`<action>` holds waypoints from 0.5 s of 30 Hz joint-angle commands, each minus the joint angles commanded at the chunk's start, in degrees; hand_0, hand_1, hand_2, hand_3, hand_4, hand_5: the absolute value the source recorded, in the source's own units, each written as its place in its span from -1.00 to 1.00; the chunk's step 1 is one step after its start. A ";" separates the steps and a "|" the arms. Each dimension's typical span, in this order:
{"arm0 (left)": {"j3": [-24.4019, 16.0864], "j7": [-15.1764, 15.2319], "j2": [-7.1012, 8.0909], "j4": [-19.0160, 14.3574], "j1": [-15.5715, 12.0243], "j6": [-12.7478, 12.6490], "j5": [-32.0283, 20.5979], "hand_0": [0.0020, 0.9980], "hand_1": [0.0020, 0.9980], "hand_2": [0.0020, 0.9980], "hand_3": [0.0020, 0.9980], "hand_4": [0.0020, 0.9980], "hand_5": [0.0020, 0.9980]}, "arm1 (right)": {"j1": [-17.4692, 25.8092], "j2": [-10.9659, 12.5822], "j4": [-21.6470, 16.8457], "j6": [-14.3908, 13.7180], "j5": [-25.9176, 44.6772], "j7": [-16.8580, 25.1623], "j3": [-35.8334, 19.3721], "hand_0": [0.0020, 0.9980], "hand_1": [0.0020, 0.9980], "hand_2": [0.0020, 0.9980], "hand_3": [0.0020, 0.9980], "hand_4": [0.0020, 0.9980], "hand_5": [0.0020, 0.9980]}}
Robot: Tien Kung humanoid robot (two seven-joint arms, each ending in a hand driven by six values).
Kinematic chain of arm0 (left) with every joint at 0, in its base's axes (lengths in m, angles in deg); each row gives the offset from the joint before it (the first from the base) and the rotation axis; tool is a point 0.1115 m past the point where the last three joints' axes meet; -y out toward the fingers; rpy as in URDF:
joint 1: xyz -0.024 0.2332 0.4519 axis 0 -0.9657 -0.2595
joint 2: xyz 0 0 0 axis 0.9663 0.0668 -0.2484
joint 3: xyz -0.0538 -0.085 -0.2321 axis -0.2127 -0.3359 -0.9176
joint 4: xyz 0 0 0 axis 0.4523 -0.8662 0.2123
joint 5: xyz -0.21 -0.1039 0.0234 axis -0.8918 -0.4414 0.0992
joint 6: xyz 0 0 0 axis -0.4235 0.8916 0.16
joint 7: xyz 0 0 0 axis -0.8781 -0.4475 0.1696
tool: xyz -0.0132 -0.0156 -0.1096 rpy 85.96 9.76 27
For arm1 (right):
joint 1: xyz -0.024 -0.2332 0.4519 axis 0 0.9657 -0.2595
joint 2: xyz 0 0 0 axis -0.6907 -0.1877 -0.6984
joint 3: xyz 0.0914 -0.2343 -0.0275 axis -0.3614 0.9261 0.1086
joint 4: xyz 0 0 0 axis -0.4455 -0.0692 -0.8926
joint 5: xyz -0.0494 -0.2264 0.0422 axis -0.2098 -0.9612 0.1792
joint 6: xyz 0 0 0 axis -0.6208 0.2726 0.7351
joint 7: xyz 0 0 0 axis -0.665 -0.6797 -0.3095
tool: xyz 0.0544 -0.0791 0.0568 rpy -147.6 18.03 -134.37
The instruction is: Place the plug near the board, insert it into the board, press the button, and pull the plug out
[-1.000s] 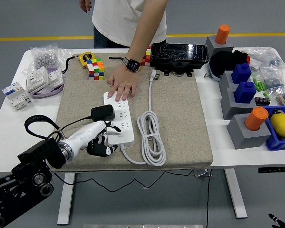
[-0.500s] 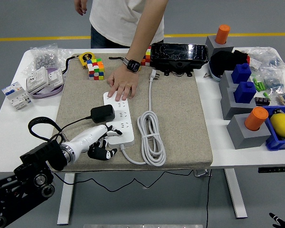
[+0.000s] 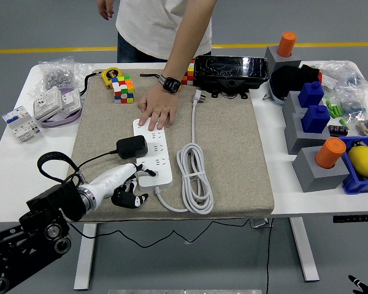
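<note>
white table [image 3: 12,162] w/ a beige felt mat [image 3: 230,159] covering its middle. person in a white tee stands at the far side, one hand [image 3: 157,111] w/ a smartwatch pressed flat on the far end of the white power strip [image 3: 153,152], fingers together. strip lies lengthwise on the mat, its coiled white cable [image 3: 195,184] just right of it, cable's own plug [image 3: 200,97] up near the black device [image 3: 232,72] at the mat's far edge. black adapter plug [image 3: 132,146] sits on the strip's left side, mid-length; can't tell if it's fully seated. left hand [image 3: 126,184] comes in from lower left, white forearm shell, black index finger stretched out over the strip's near end, other fingers curled beside the strip, holding nothing, just below the plug. right hand: only a tip at the bottom-right corner, fingers can't tell. rubik's cube [image 3: 124,89] and yellow tape measure [image 3: 111,75] at mat's far left. grey blocks w/ orange cylinders [image 3: 330,152] and blue bin w/ a lemon [image 3: 364,161] on the right.
</note>
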State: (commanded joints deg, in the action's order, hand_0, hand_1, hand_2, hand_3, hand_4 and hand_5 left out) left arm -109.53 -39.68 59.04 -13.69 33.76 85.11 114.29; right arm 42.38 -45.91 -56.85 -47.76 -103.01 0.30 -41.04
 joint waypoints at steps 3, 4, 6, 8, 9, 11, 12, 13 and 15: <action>-0.18 2.57 0.11 -0.63 -0.28 -1.56 -1.24 -0.84 -0.92 -0.74 0.45 0.28 -0.83 | 0.18 -0.09 -0.05 -0.01 -0.07 0.01 -0.15 0.16 0.35 0.37 0.24 0.97 0.05; -0.29 4.17 0.13 -0.80 -0.34 -2.58 -1.83 -0.84 -0.92 -0.74 0.45 0.28 -0.83 | 0.23 -0.11 -0.03 0.00 -0.08 0.00 -0.14 0.16 0.35 0.37 0.24 0.97 0.05; -0.63 8.90 0.06 -0.87 -0.34 -6.29 -3.74 -0.70 -0.81 -0.58 0.22 0.47 -0.48 | 0.28 -0.17 0.03 0.01 -0.08 -0.01 -0.14 0.16 0.35 0.37 0.24 0.97 0.05; -0.80 13.25 -0.07 -0.60 -0.19 -9.75 -5.45 -0.70 -0.81 -0.58 0.22 0.47 -0.48 | 0.34 -0.24 0.07 0.00 -0.08 -0.01 -0.22 0.16 0.35 0.37 0.24 0.97 0.05; -0.85 15.64 -0.19 -0.21 0.02 -11.24 -6.37 -0.70 -0.81 -0.58 0.22 0.47 -0.48 | 0.37 -0.27 0.07 0.01 -0.08 -0.01 -0.25 0.16 0.35 0.37 0.24 0.97 0.05; -0.92 20.34 -0.55 0.85 0.57 -14.70 -8.61 -0.70 -0.81 -0.58 0.22 0.47 -0.48 | 0.39 -0.31 0.06 0.00 -0.08 0.00 -0.34 0.16 0.35 0.37 0.24 0.97 0.05; -0.95 22.27 -0.70 1.29 0.78 -16.05 -9.42 -0.55 -0.56 -0.27 0.18 0.49 -0.42 | 0.39 -0.32 0.06 -0.02 -0.08 0.01 -0.38 0.16 0.35 0.37 0.24 0.97 0.05; -1.12 24.01 -1.03 2.13 1.18 -17.35 -10.33 -0.55 -0.56 -0.27 0.18 0.49 -0.42 | 0.36 -0.33 0.04 -0.02 -0.11 0.01 -0.44 0.16 0.35 0.37 0.24 0.97 0.05; -2.02 26.31 -1.81 4.10 1.90 -18.92 -9.99 -0.55 -0.56 -0.27 0.18 0.49 -0.42 | 0.29 -0.37 0.02 -0.04 -0.15 0.02 -0.54 0.16 0.35 0.37 0.24 0.97 0.05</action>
State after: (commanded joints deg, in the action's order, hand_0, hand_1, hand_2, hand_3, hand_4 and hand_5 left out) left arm -111.55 -13.37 57.23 -9.59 35.66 66.20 104.30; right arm 42.67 -46.28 -56.83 -47.80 -103.16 0.33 -41.58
